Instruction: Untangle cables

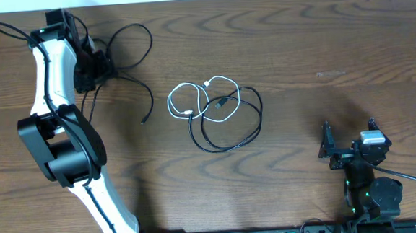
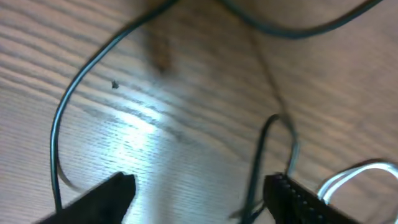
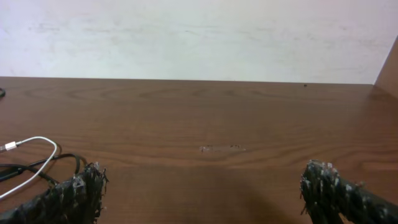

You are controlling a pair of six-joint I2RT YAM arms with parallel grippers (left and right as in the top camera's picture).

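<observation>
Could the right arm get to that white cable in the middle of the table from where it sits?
Probably yes. The right end effector stands open, with only bare table between it and the white cable, though that cable lies tangled with a black cable.

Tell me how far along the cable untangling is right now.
Done: one long thin black cable lies apart at the far left, clear of the other two. In hand: the left gripper is at that cable, jaws open, gripping nothing. Left: the short white cable and the second black cable lie looped together mid-table. The right gripper sits open, off to the side.
</observation>
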